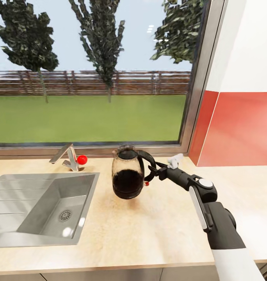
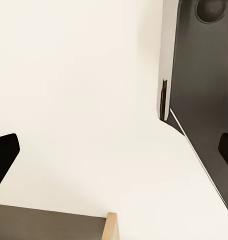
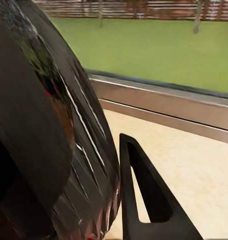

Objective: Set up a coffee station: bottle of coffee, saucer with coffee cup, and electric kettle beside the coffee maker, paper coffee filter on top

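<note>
Closest to the lens in the right wrist view: dark glass of the electric kettle [image 3: 49, 145], one black finger [image 3: 144, 195] of the right tool [image 1: 153, 172] beside it. Clamped on the kettle's handle, body tilted, just above the beige countertop [image 1: 149, 230]. Farther left, sink [image 1: 40, 207] and faucet [image 1: 67, 156]; window [image 1: 90, 74] beyond. Left tool [image 2: 114, 150] spread wide, holding nothing, facing a white surface.

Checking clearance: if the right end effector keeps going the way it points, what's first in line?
The kettle it already grips; the right end effector points toward the faucet and sink side. Beyond that, depth is unclear.
</note>
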Tool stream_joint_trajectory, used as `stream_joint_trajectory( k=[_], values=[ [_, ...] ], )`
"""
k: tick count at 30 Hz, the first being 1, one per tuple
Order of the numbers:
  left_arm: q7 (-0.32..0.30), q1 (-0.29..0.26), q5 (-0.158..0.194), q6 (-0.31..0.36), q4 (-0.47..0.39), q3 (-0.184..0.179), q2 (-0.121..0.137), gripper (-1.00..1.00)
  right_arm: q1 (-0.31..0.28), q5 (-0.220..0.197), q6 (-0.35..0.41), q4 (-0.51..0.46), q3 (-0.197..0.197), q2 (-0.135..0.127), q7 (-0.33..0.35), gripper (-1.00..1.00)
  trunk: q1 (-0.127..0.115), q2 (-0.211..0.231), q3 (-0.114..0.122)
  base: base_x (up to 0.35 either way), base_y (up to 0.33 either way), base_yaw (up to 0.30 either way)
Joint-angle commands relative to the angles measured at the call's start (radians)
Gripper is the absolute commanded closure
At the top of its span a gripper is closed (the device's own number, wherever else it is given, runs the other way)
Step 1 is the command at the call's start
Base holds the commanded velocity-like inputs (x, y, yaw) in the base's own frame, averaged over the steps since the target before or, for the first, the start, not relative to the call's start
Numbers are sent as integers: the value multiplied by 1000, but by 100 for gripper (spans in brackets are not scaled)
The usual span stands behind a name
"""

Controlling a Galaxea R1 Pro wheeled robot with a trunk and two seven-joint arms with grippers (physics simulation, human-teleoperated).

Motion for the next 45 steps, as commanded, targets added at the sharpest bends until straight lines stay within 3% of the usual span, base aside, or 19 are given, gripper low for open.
stream_joint_trajectory(
  k=[1, 21, 36, 45],
  values=[
    [0, 0, -4, 3, -2, 2, -1, -100, -1, 0, 10, -3, 0, 0, 3, 100, 1, -2, -2, 0, 0, 0],
    [1, 0, -2, 3, -3, 5, -2, -100, -1, -3, 18, -14, 21, 2, 6, 100, 1, -2, -1, -64, 0, 8],
    [2, 0, -1, 5, -2, 7, -4, -100, -1, -3, 18, -18, 22, 2, 6, 100, 1, -2, 13, -324, 0, 188],
    [12, 0, 0, 5, -2, 7, -7, -100, -1, -3, 17, -18, 23, 3, 6, 100, 1, -2, 23, -98, 173, 201]
  ],
)
